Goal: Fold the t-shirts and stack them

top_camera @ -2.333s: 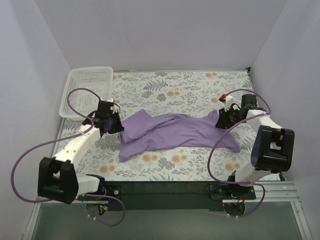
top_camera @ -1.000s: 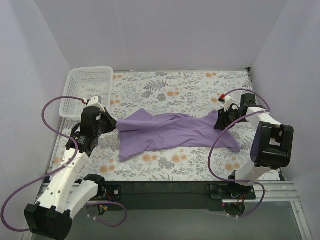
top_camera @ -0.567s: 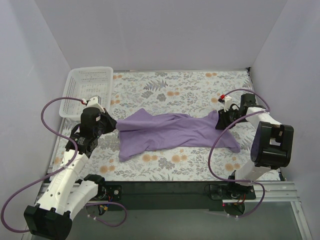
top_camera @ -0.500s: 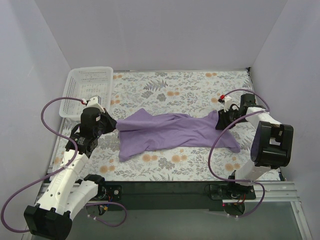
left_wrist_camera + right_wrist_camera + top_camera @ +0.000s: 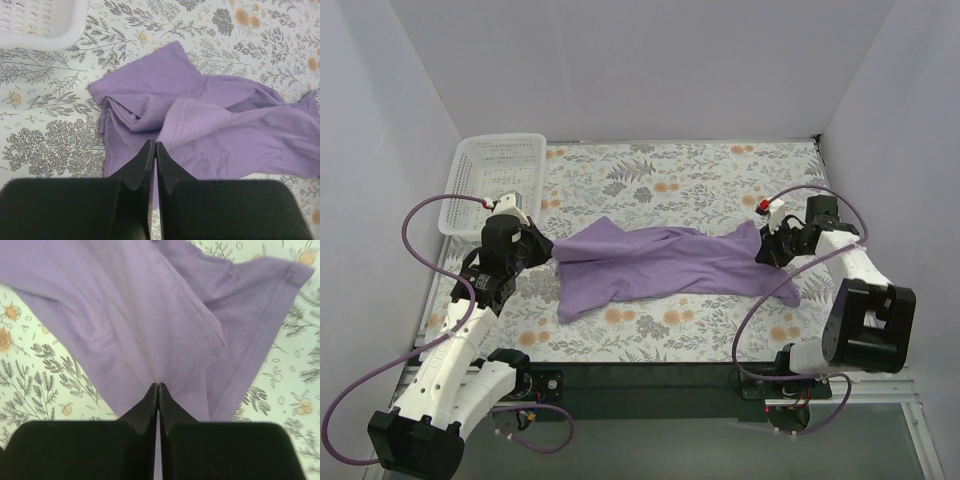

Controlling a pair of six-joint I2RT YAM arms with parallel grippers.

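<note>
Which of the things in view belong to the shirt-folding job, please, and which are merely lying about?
For the job: lavender t-shirt; left pincer and right pincer, both shut on it.
Lying about: white mesh basket; floral table cover.

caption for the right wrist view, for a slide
Right claw pinched shut on the lavender t-shirt over the floral tablecloth

One t-shirt (image 5: 670,265), one basket (image 5: 505,137).
</note>
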